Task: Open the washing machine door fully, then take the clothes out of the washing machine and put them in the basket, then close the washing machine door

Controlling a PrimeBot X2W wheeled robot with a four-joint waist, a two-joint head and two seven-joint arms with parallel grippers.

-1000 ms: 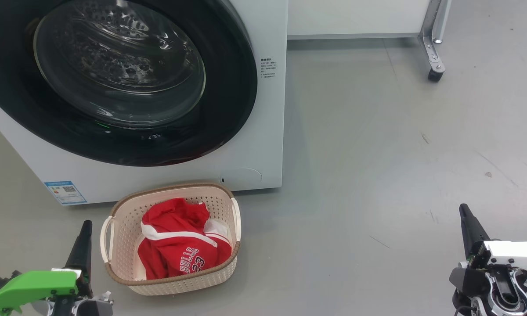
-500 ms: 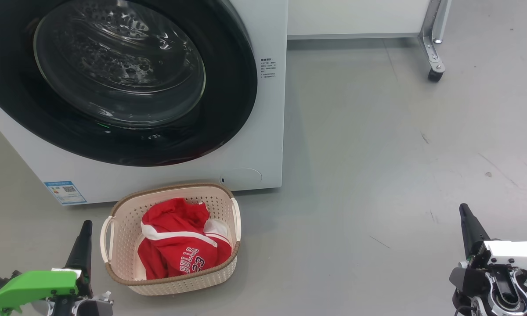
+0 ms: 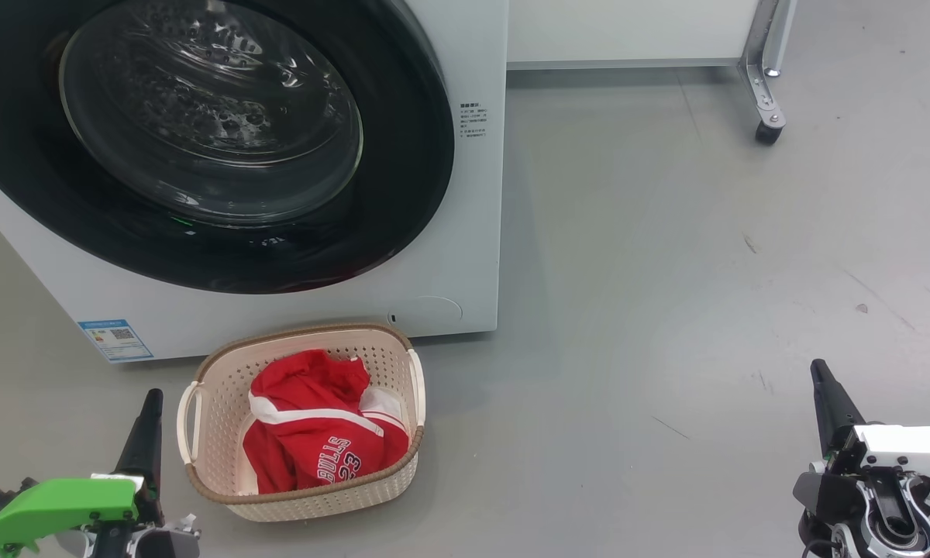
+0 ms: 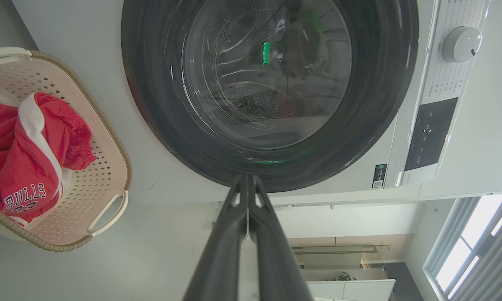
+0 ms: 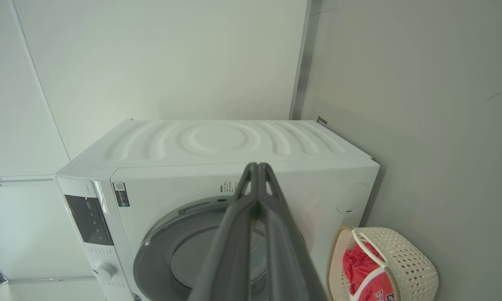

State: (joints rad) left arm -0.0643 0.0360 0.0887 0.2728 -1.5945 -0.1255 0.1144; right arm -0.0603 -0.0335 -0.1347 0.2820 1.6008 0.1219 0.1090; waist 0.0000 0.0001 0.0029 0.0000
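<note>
**Head view.** Big white front-loading washing machine (image 3: 473, 232), its round door (image 3: 403, 194) of glossy black frame and bulging clear glass shut flush. Just before its foot stands the small cream perforated plastic basket (image 3: 215, 422), which holds the crumpled red jersey clothes with white trim (image 3: 318, 442). Left gripper (image 3: 152, 403) and right gripper (image 3: 821, 380) hang low, fingers pressed together, empty.

**Left wrist view.** The jersey slumps limp: probably light and soft, best pinched at a raised fold.

**Right wrist view.** The door looks rigid and its frame probably slick, so the rim edge offers purchase.

Red white-striped clothes (image 3: 318, 434), cream perforated basket (image 3: 217, 387)
</note>
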